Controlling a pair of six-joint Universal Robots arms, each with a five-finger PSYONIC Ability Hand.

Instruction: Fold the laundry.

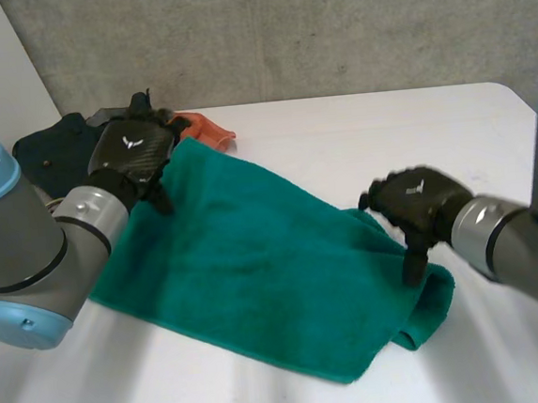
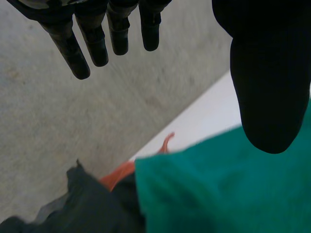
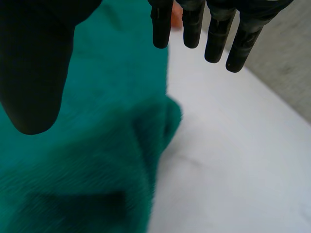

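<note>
Towel: we see a green towel (image 1: 256, 269) spread on the table (image 1: 385, 125), bunched up at one corner.
Left hand (image 1: 132, 147): at the far corner, fingers straight, holding nothing.
Right hand (image 1: 415, 203): at the bunched corner, fingers straight, holding nothing.
Hidden: the left hand covers part of a dark cloth (image 1: 52, 145) and an orange cloth (image 1: 208, 129).

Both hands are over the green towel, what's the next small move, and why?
Likely lower the right hand and pinch the rumpled corner of the green terry towel beside it. Its fingers are straight and hold nothing, that corner is bunched rather than flat on the white table, and the open left hand sits at the towel's far corner.
</note>
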